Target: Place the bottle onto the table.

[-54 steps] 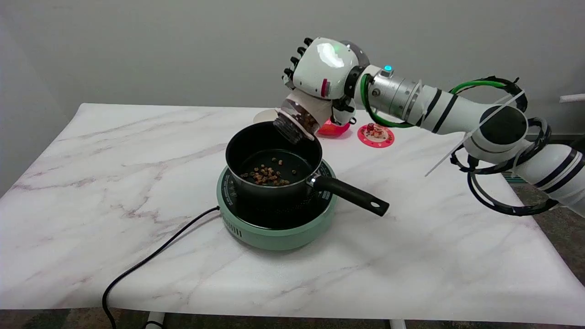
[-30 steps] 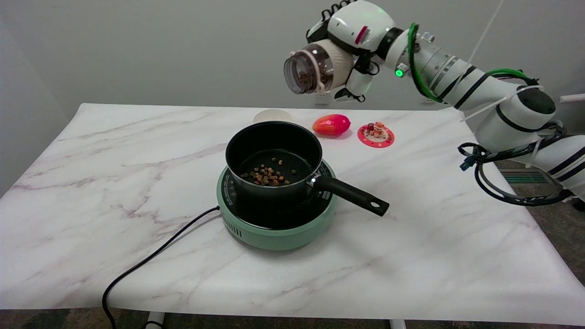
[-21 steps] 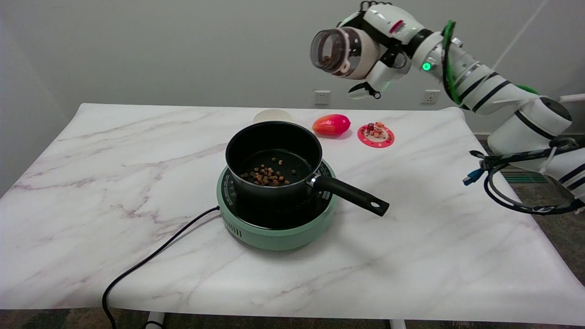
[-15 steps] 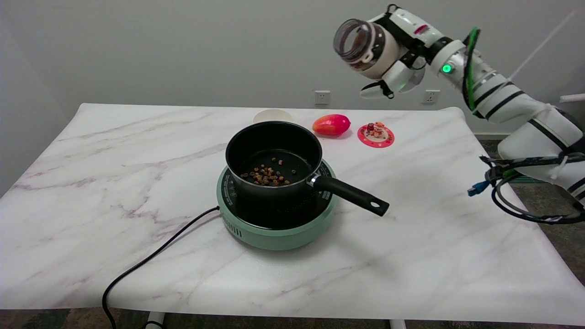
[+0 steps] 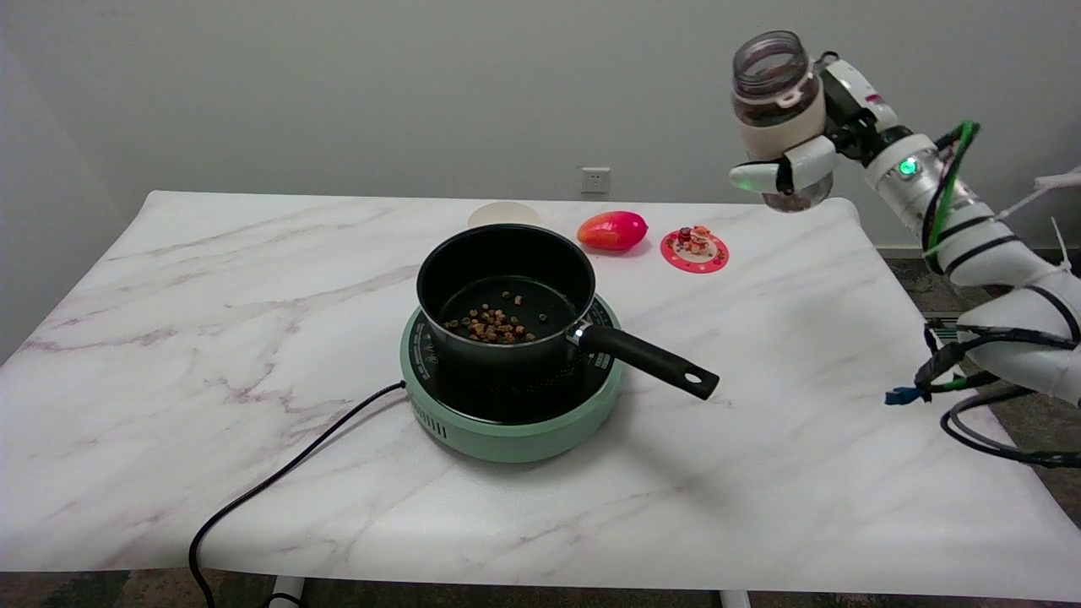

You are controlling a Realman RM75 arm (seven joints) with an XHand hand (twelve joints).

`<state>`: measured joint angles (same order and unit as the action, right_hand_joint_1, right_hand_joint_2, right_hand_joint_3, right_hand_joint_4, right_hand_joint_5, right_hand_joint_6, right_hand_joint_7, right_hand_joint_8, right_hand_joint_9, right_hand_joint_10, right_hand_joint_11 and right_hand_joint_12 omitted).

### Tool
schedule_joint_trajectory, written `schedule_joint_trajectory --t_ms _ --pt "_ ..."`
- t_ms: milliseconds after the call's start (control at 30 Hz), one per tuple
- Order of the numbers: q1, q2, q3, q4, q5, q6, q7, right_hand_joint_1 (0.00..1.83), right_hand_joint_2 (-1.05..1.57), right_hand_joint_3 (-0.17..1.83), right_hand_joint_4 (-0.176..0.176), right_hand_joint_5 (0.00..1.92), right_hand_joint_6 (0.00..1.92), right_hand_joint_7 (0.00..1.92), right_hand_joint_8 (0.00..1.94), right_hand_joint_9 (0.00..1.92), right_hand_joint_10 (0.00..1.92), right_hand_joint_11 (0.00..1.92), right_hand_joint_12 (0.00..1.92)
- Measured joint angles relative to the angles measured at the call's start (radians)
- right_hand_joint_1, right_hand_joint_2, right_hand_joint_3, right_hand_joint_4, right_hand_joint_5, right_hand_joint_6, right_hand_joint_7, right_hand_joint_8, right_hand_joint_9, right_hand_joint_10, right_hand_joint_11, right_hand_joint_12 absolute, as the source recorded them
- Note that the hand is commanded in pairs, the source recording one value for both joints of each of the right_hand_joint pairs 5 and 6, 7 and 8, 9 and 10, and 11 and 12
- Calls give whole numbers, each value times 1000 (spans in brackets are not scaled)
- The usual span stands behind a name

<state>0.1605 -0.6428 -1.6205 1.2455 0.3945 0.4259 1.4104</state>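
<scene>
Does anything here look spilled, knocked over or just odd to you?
Nothing looks spilled or toppled. The oddest sight is the open bottle, held upright in the air by the right hand near the table's far right corner. The brown bits all lie inside the pot.

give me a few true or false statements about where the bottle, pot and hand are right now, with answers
1. The right hand holds the bottle roughly upright in the air. True.
2. The bottle stands on the table. False: it is held well above the table's far right corner, touching no surface.
3. The black pot sits on the green hotplate with small brown pieces in it. True.
4. The bottle has a lid on. False: its mouth is open, facing up.
5. The pot's handle points toward the picture's left. False: it points to the lower right.
6. A red fruit-like object lies on the table behind the pot. True.
</scene>
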Motion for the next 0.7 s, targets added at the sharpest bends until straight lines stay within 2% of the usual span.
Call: schedule_joint_trajectory --t_ms 333,600,700 --pt "-77 -49 12 -149 190 141 3 1530 1199 668 0 1920 1920 1920 1920 1392 1392 1280 1280" --pt "-91 -97 -30 -271 293 222 18 1533 1197 698 0 1920 1920 1920 1920 1404 1404 1279 1279" --pt "-84 -114 -57 -320 317 245 27 1481 1291 657 0 1920 1920 1920 1920 1435 1435 1277 1277"
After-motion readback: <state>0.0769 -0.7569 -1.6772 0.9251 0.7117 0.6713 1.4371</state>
